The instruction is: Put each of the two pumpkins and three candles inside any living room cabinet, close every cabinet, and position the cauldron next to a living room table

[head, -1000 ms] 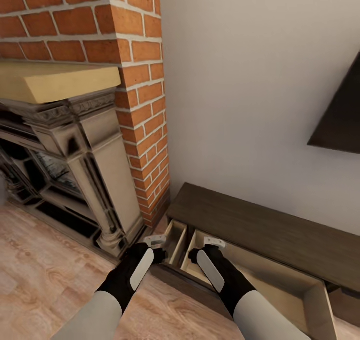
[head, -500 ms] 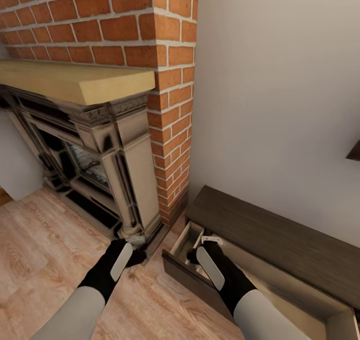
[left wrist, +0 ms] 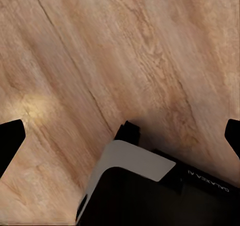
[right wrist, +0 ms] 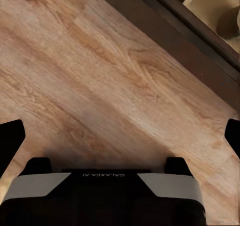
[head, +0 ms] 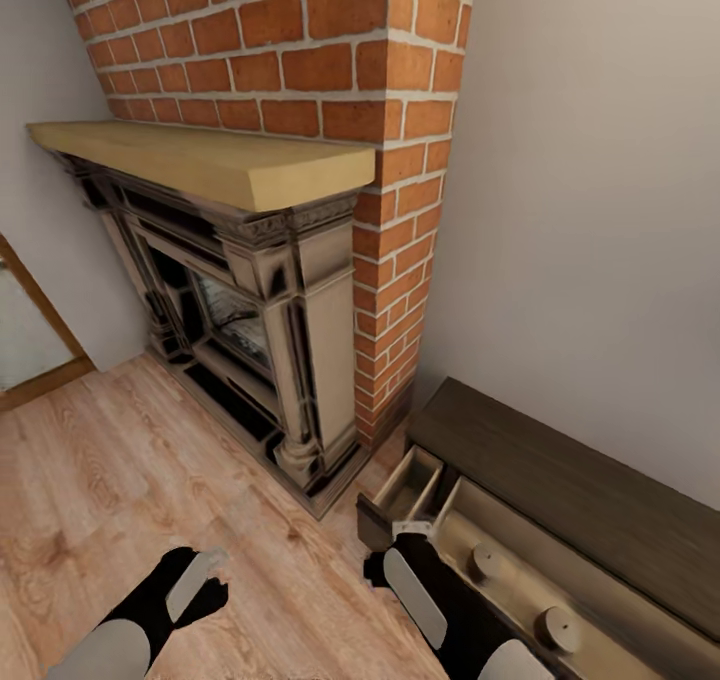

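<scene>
- While the cabinet [head: 560,480] stands with its drawers [head: 520,570] pulled out, two squat candles [head: 487,561] sit inside the wide one, so it is probably open for loading.
- The right tool [head: 400,550] hangs at the drawer front, fingers spread over floor planks [right wrist: 100,86].
- The left tool [head: 205,585] hangs low over the floor, likewise spread, carrying nothing.

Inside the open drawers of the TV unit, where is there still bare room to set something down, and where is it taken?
The narrow drawer nearest the brick fireplace looks bare. In the wide drawer beside it, two squat candles take the middle. Its corner by the divider is partly hidden by the right end effector. The cabinet top is bare wood.
</scene>
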Robot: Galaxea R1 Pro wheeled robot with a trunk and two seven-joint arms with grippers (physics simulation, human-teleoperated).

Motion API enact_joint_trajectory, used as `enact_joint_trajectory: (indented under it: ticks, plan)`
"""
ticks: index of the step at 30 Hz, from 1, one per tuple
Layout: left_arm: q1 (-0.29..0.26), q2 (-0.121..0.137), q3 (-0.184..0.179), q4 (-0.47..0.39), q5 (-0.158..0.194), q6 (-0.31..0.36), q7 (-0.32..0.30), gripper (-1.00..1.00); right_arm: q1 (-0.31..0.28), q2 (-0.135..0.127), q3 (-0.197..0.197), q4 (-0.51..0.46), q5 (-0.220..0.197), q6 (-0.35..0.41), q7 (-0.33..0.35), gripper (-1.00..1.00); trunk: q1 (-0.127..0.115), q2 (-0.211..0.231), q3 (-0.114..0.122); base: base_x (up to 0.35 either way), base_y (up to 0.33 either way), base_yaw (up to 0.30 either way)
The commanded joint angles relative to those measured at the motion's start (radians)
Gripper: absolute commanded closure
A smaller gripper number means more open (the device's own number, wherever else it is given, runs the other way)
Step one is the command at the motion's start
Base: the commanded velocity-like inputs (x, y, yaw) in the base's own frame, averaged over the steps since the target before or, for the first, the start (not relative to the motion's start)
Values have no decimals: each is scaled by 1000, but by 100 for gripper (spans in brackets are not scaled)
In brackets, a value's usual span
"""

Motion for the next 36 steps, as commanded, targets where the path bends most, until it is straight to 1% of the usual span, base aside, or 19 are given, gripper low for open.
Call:
enact_joint_trajectory:
  ticks: [1, 2, 4, 5, 6, 7, 10, 13, 16, 18, 19, 20, 21, 23, 24, 28, 30, 34, 36]
  plan:
    - [3, 0, -1, 45, -1, -46, 0, -100, 20, 0, 6, 2, 2, -8, 2, -100, -4, 7, 3, -2, 0, 291]
    - [5, 1, -2, 89, -2, -84, -1, -100, 41, 0, 13, 4, 4, -30, 3, -100, -8, 14, 7, -1, 0, 291]
    - [7, 1, -3, 159, -4, -137, -2, -100, 81, 0, 32, 7, 6, -113, 5, -100, -15, 28, 13, -1, 0, 291]
    - [9, 2, -4, 182, -5, -159, -2, -100, 97, 0, 45, 8, 6, -155, 5, -100, -19, 35, 16, 0, 0, 291]
    - [11, 3, -4, 191, -5, -171, -2, -100, 103, 0, 52, 8, 6, -173, 6, -100, -23, 42, 19, 0, 0, 291]
    - [18, 5, -5, 203, -5, -197, -2, -100, 112, 0, 67, 10, 5, -198, 5, -100, -27, 49, 22, 0, 0, 291]
    - [38, 9, -9, 217, -5, -255, -2, -100, 123, 0, 103, 30, 5, -233, 5, -100, -38, 70, 32, 0, 0, 291]
    - [55, 11, -10, 222, -5, -288, -3, -100, 127, 0, 129, 56, 7, -246, 6, -100, -50, 91, 41, 0, 0, 291]
    - [61, 12, -10, 222, -3, -293, -18, -100, 128, 0, 138, 64, 9, -250, 7, -100, -61, 112, 50, 0, 0, 291]
    - [62, 13, -9, 220, -5, -291, -70, -100, 128, 0, 141, 69, 10, -251, 7, -100, -69, 126, 57, 0, 0, 291]
    - [62, 17, -9, 220, -5, -290, -101, -100, 128, 0, 142, 82, 11, -253, 8, -100, -73, 133, 59, 0, 0, 286]
    - [62, 26, -11, 220, -6, -294, -151, -100, 128, 0, 142, 94, 12, -259, 8, -100, -77, 140, 62, 0, 0, 279]
    - [62, 31, -12, 220, -6, -296, -180, -100, 128, 0, 143, 104, 11, -269, 8, -100, -81, 147, 64, 0, 0, 263]
    - [62, 36, -13, 219, -6, -297, -217, -100, 128, 0, 143, 115, 11, -290, 9, -100, -88, 161, 69, 0, 0, 241]
    - [62, 44, -14, 220, -6, -299, -242, -100, 128, 0, 144, 120, 10, -307, 9, -100, -92, 168, 71, 0, 0, 210]
    - [62, 61, -15, 221, -6, -301, -265, -100, 128, 0, 144, 126, 9, -325, 9, -100, -107, 196, 80, 0, 0, 131]
    - [62, 64, -15, 221, -6, -302, -268, -100, 128, 0, 144, 136, 9, -340, 9, -100, -107, 196, 80, 0, 0, 34]
    - [63, 64, -15, 221, -6, -303, -270, -100, 128, 0, 146, 179, 10, -399, 10, -100, -107, 196, 80, 0, 0, 10]
    - [63, 64, -15, 221, -6, -303, -271, -100, 128, 0, 162, 219, 10, -422, 10, -100, -107, 196, 80, 0, 0, 3]
